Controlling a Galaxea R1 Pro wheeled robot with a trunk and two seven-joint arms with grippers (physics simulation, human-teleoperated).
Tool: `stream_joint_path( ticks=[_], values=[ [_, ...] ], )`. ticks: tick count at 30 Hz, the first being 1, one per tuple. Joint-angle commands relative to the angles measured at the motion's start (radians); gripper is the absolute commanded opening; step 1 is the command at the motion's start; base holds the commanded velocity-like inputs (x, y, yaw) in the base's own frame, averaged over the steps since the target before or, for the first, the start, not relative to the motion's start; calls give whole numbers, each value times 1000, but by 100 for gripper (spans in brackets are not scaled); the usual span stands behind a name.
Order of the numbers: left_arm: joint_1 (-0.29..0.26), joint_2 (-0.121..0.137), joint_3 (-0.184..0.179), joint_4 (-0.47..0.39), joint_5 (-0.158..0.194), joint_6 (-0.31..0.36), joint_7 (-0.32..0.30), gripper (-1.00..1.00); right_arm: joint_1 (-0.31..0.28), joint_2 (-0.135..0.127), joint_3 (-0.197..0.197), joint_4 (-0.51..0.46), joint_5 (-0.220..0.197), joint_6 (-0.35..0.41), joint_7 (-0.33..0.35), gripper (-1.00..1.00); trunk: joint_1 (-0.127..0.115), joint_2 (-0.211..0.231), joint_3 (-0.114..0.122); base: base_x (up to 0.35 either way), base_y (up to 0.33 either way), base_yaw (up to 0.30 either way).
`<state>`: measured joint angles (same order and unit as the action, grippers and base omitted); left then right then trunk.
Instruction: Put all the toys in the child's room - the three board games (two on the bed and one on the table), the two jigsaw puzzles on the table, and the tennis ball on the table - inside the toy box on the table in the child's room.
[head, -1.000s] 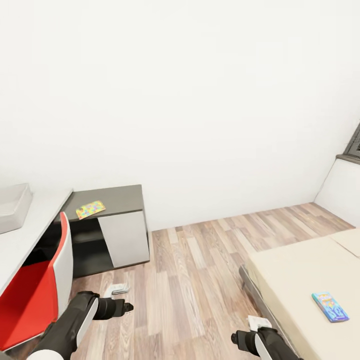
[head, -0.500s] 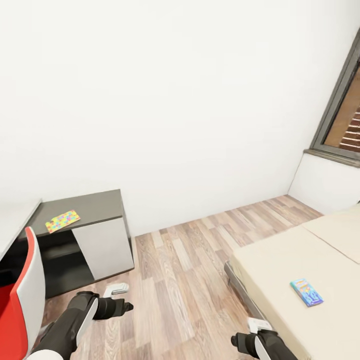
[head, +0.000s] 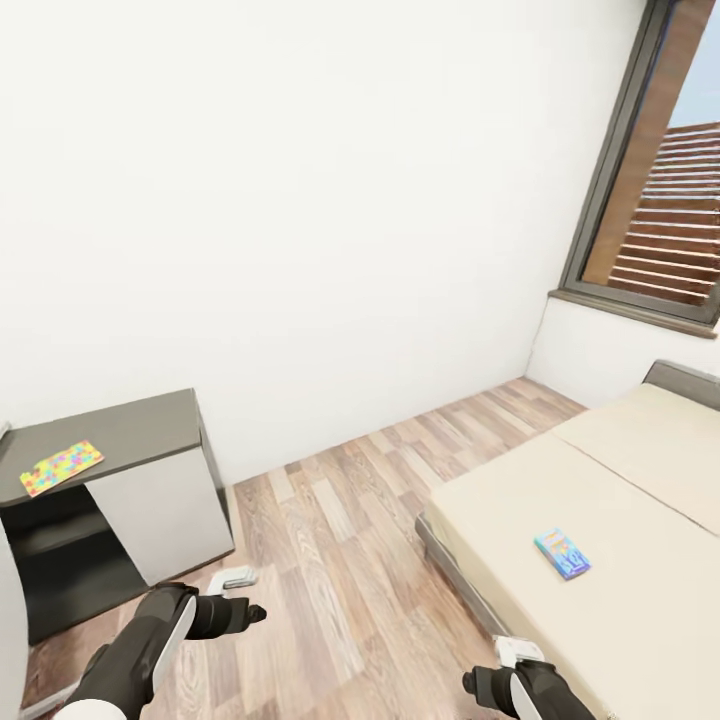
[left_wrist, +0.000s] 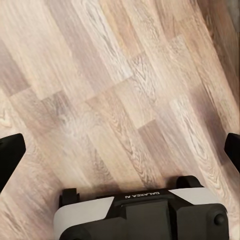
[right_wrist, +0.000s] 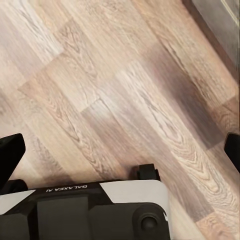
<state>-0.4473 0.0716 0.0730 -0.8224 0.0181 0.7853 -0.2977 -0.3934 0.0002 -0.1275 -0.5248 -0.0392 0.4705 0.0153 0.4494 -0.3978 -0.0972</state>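
Observation:
A jigsaw puzzle, a thin multicoloured board, lies on the dark grey cabinet top at the left. A small blue board game lies flat on the beige bed at the right. My left gripper hangs low over the wooden floor at the lower left, and the left wrist view shows it open with bare floor between its fingers. My right gripper sits beside the bed's near corner, also open over the floor. The toy box and the tennis ball are out of view.
Wooden floor runs between the cabinet and the bed. A white wall stands ahead, with a dark-framed window at the upper right above the bed's grey headboard. The cabinet has a white door.
The whole view has swung to the right: the pale desk top and grey tray have left the picture, the red chair nearly so, and the window has come in. Both arms hold the same pose.

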Motion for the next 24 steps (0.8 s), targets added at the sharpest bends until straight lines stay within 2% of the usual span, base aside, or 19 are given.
stream_joint_path(
  ticks=[1, 13, 24],
  values=[
    [-1, 0, 2, -1, 2, 6, -3, 100, -1, 1, -3, -1, -4, 5, 2, 100, 1, -2, -2, 0, 0, -282],
    [-1, 0, 5, -1, 2, 6, -3, 100, 0, 1, -3, 0, -4, 4, 1, 100, 1, -2, -2, 21, 0, -282],
    [0, 0, 8, -1, 2, 6, -3, 100, -1, 1, -4, 12, -4, 2, 0, 100, 1, -2, -2, 201, 134, -282]
  ],
)
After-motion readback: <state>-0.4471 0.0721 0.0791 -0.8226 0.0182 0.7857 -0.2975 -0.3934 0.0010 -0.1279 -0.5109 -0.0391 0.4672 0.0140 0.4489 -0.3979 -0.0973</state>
